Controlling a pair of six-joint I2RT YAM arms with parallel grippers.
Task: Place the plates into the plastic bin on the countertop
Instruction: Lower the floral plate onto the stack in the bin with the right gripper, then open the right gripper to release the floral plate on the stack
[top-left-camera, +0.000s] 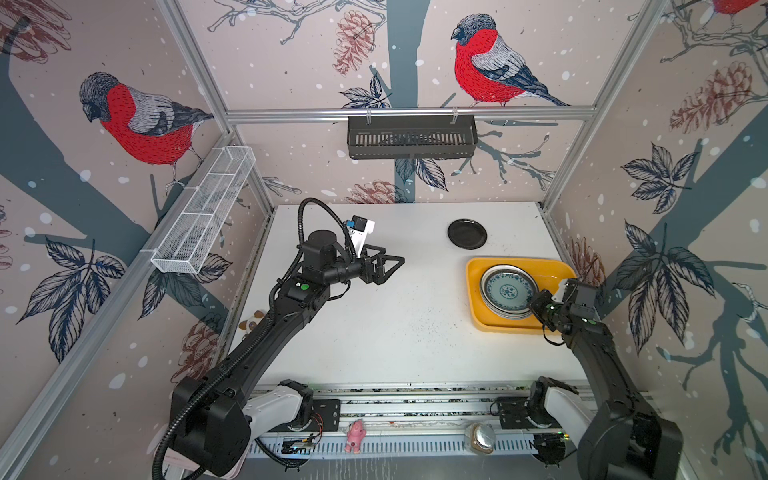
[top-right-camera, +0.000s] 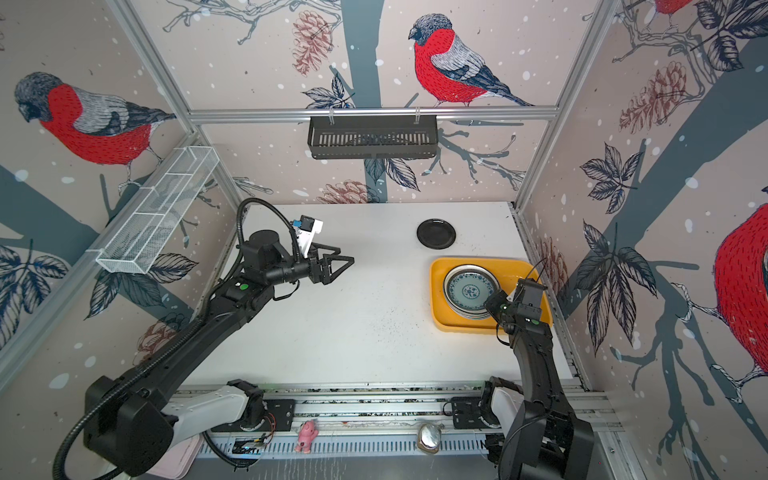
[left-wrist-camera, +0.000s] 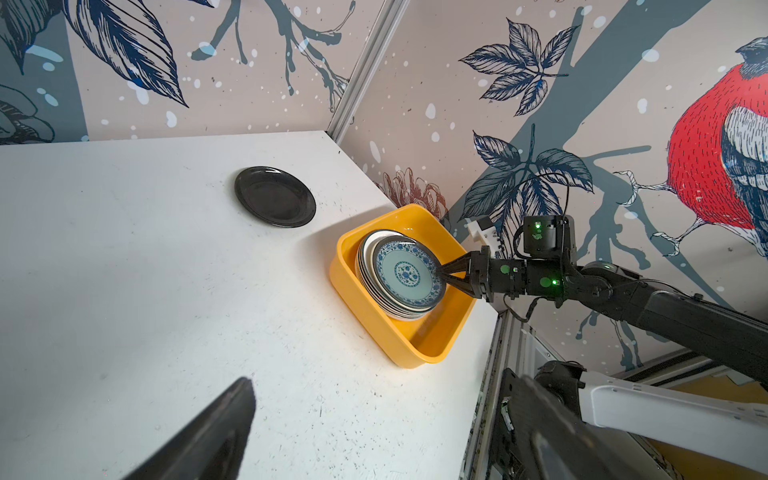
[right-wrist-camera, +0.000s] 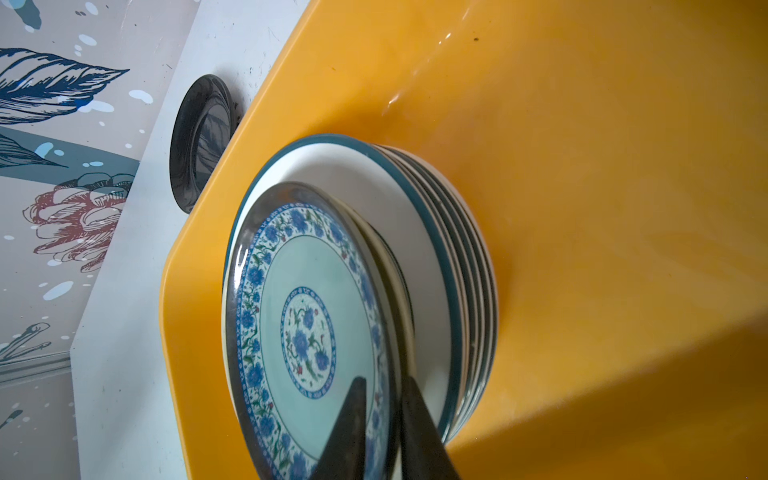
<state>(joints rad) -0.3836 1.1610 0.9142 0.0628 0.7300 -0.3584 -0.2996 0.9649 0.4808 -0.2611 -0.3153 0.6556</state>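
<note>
Pinching a blue floral plate (right-wrist-camera: 307, 332) by its rim, the right hand (left-wrist-camera: 442, 274) holds it atop the stack (right-wrist-camera: 374, 195) in the yellow bin (right-wrist-camera: 582, 208); the left hand (top-left-camera: 392, 270) hangs spread, empty. Off-centre, it could slide once released. 1 black plate (top-left-camera: 467, 234) lies on the bench (top-left-camera: 374, 332).

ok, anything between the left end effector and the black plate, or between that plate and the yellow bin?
Nothing visible: bare white countertop between the open left end effector and the round black plate, just beyond the yellow plastic bin. Inside, the right end effector straddles the rim of the blue floral plate.
</note>
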